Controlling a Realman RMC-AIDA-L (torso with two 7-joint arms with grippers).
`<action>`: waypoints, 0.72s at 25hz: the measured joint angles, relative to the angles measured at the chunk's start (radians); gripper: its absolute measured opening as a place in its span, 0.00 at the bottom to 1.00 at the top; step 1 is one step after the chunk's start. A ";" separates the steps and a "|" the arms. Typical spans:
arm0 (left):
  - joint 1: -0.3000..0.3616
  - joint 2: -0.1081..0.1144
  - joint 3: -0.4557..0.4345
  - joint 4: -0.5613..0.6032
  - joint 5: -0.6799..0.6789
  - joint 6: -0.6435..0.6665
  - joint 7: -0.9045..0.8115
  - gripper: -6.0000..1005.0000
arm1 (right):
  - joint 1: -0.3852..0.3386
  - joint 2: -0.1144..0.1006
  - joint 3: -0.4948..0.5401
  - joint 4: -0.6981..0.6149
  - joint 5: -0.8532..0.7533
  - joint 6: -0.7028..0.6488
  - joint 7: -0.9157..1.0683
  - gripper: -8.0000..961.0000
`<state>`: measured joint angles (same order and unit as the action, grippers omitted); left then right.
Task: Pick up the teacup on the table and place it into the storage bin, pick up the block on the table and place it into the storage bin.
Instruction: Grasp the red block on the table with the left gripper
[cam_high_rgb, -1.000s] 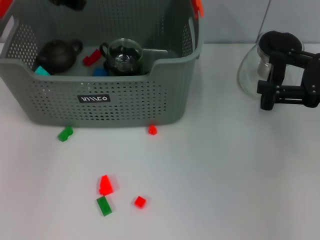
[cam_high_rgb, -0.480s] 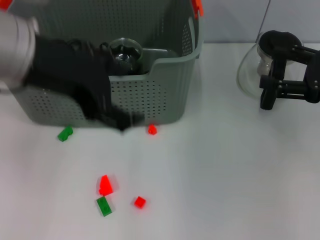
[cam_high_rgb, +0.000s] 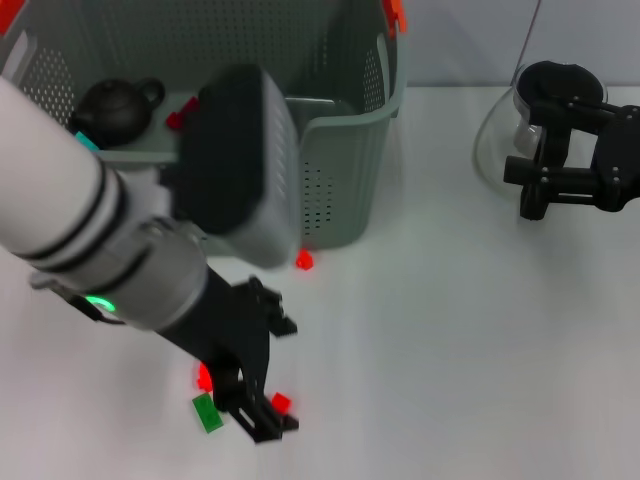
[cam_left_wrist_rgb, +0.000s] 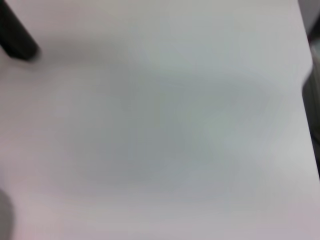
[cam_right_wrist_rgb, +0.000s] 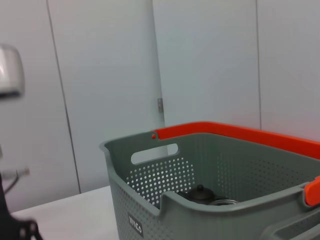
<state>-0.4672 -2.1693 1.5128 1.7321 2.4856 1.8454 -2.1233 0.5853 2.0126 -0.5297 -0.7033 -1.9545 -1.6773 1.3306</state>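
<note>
- The storage bin (cam_high_rgb: 340, 180) already holds a dark teapot (cam_high_rgb: 112, 108) and a red block (cam_high_rgb: 180, 115); the rest of its inside is hidden behind the left arm, so I cannot tell whether a teacup is in there.
- Blocks are left on the bench (cam_high_rgb: 450, 350): a small red block (cam_high_rgb: 305, 260) just in front of the bin wall, a green block (cam_high_rgb: 207, 412), a red square block (cam_high_rgb: 281, 402) and another red piece (cam_high_rgb: 204, 377) partly hidden.
- The left hand (cam_high_rgb: 250, 395) hangs low over that cluster, fingers spread and empty; the red square block lies just beside one fingertip, the green block just left of that same finger.
- The right hand (cam_high_rgb: 570, 175) sits at the far right by a glass pot (cam_high_rgb: 497, 140); it is open.
</note>
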 joint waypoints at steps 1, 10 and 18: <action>-0.007 0.000 0.024 -0.020 0.012 -0.012 0.001 0.91 | -0.001 0.001 0.000 0.000 0.000 -0.001 0.000 0.96; -0.096 -0.002 0.224 -0.266 0.131 -0.172 0.013 0.86 | -0.007 0.004 -0.001 0.002 -0.002 0.003 -0.003 0.96; -0.131 -0.003 0.286 -0.383 0.159 -0.276 0.026 0.81 | -0.007 0.008 -0.001 0.002 -0.003 0.003 -0.005 0.96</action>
<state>-0.5984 -2.1720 1.7983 1.3494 2.6445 1.5697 -2.0969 0.5782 2.0201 -0.5308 -0.7009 -1.9575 -1.6742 1.3255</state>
